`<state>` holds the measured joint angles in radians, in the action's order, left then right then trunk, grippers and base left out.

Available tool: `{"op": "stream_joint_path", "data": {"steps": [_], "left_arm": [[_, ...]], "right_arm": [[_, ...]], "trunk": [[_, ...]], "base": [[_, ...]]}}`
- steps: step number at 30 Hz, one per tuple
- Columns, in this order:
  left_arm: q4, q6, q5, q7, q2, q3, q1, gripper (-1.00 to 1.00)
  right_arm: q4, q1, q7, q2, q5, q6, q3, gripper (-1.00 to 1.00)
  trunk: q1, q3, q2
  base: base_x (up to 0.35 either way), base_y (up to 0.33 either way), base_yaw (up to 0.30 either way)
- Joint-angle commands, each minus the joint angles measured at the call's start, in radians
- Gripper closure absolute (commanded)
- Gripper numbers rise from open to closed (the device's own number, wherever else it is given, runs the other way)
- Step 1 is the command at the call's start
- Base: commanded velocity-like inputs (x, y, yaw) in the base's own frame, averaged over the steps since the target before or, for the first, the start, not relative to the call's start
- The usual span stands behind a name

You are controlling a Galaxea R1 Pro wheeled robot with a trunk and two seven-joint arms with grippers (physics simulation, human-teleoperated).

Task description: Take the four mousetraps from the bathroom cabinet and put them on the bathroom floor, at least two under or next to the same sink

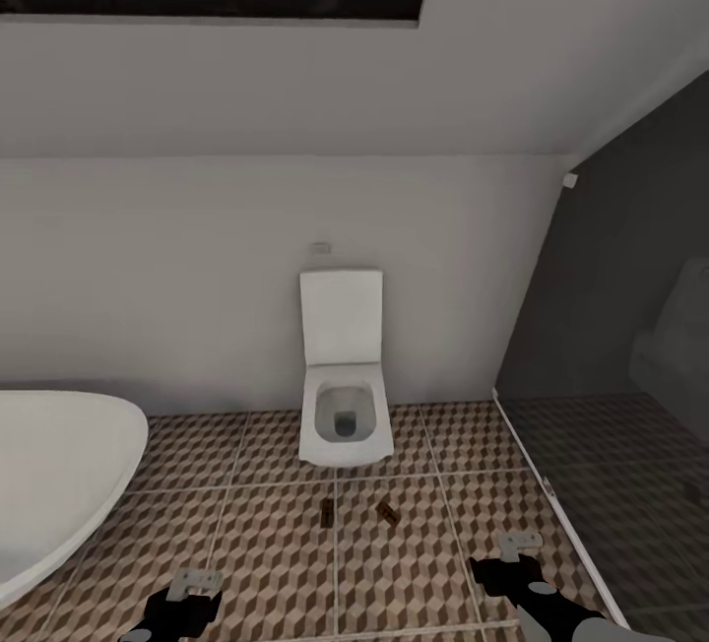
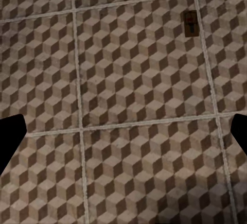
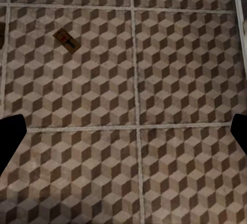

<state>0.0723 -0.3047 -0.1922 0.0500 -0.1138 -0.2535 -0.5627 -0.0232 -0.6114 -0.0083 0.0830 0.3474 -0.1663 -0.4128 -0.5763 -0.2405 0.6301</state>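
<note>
Two mousetraps (image 1: 328, 513) (image 1: 388, 512) lie on the floor (image 1: 423, 573) just before the toilet (image 1: 344, 406).
Your jaws hang spread and empty; no sink shows near the toilet, so traps left here may fail the sink condition.

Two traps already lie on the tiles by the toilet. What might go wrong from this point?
1. The two mousetraps lie before the toilet, with no sink in sight, so the sink condition may go unmet.
2. Both lie just ahead of the left gripper and right gripper; rolling forward might run over them.
3. They blend into the patterned bathroom floor, making regrasping tricky.
</note>
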Motion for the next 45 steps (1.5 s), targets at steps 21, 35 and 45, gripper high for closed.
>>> {"op": "stream_joint_path", "data": {"steps": [21, 35, 45], "left_arm": [[0.004, -0.007, -0.01, 0.004, 0.009, -0.007, -0.002, -1.0], [0.004, -0.007, -0.01, 0.004, 0.011, -0.007, -0.002, -1.0], [0.003, -0.007, -0.01, 0.004, 0.011, -0.007, -0.002, -1.0]], "right_arm": [[0.0, -0.001, -0.001, -0.002, 0.008, -0.002, -0.009, -1.0], [0.0, -0.001, -0.001, -0.007, 0.008, -0.002, -0.009, -1.0], [0.0, -0.001, -0.001, -0.007, 0.008, -0.002, -0.009, -1.0]], "trunk": [[0.08, 0.097, -0.146], [0.126, 0.157, -0.23], [0.126, 0.172, -0.23]], "base": [[0.0, 0.0, 0.0], [0.0, 0.0, 0.0], [0.0, 0.0, 0.0]]}}
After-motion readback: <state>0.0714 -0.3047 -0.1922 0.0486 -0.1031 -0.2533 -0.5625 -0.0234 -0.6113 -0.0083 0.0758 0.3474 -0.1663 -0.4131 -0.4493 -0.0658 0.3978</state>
